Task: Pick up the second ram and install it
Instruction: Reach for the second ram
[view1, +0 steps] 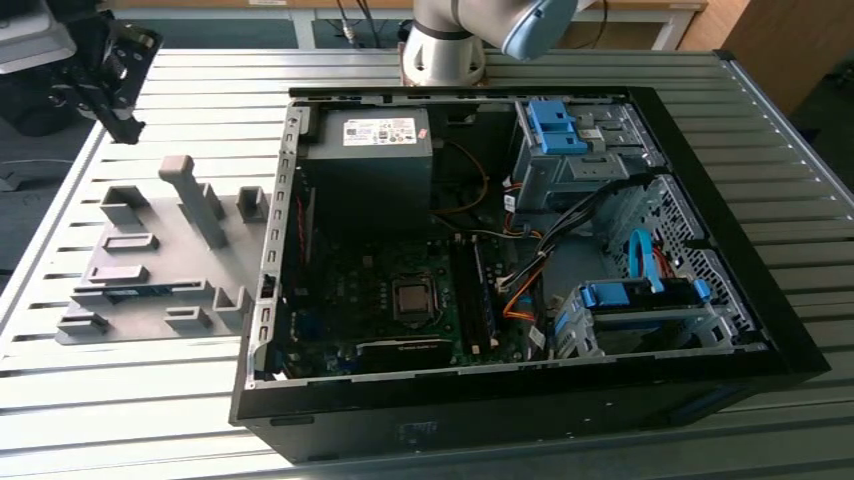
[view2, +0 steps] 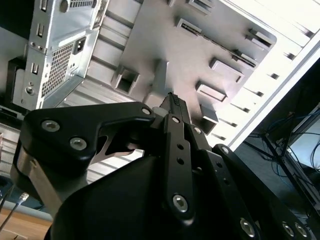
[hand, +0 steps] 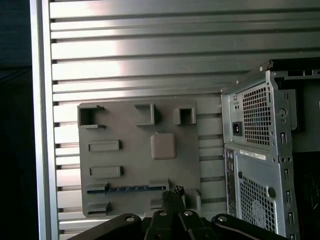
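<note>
Thin blue-green second ram (view1: 140, 291) lying in a slot of the matte grey moulded fixture (view1: 167, 250), exterior view's lower left, ribbed metal table (view1: 134, 400), black gripper (hand: 173, 193) above, jaws closed, empty, open computer case (view1: 534, 420) beside.

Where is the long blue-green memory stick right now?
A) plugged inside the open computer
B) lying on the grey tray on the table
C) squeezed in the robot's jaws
B: the thin blue-green memory stick lies in a long holder on the flat grey plastic tray, outside the open black computer case and not held by the black gripper.
</note>
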